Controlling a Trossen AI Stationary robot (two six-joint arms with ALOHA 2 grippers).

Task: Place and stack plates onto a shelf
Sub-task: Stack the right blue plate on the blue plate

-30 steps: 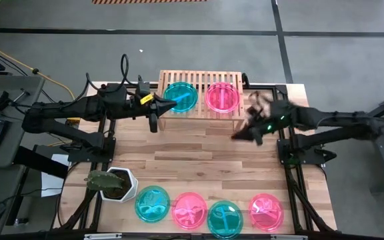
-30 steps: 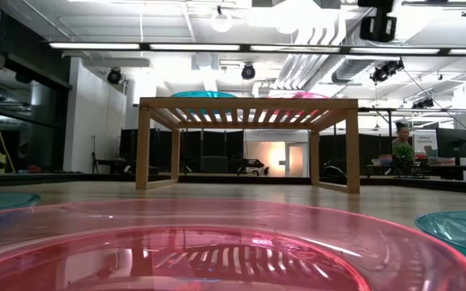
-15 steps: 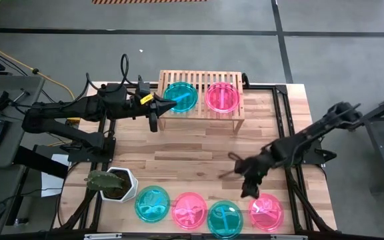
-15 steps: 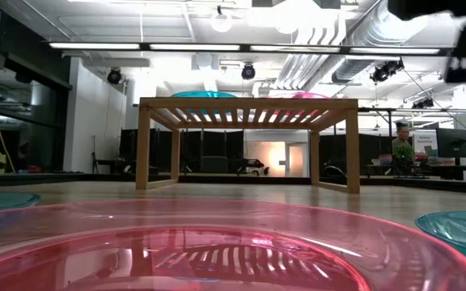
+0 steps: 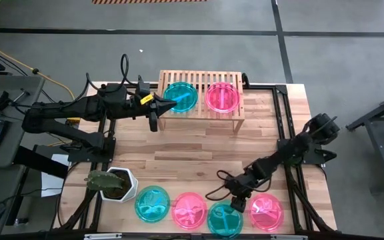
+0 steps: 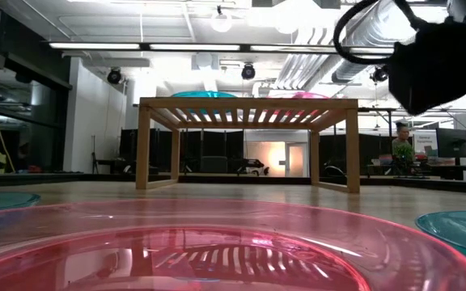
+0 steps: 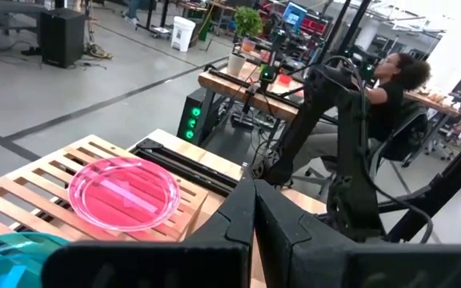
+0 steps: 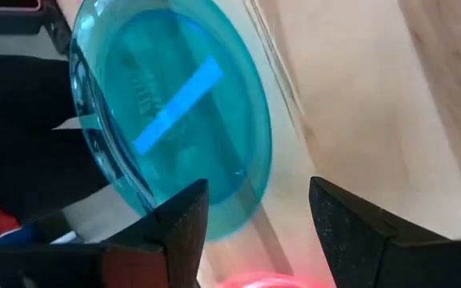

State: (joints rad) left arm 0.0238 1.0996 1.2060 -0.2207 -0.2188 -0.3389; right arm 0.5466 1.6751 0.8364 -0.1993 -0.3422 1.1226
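Observation:
Two plates lie flat on the slatted top of the shelf (image 5: 202, 110): a teal one (image 5: 180, 97) and a pink one (image 5: 222, 97). Several more plates lie in a row along the table's near edge, among them a teal plate (image 5: 225, 219) and a pink plate (image 5: 265, 212). My right gripper (image 5: 235, 200) hangs open just over the far rim of that teal plate (image 8: 174, 120), with nothing between its fingers (image 8: 184, 228). My left gripper (image 5: 167, 102) is shut at the shelf's left end, by the teal plate's rim, and points along the shelf toward the pink plate (image 7: 124, 192).
A white pot with a plant (image 5: 115, 183) stands at the near left, beside a teal plate (image 5: 153, 203) and a pink plate (image 5: 190, 210). Bare wood lies between the shelf and the near row. A person (image 7: 390, 88) sits beyond the table's right side.
My right gripper has swung from beside the shelf's right end toward the table's near edge and down, and now hangs over the far rim of the teal plate in the near row. The plates have kept their places.

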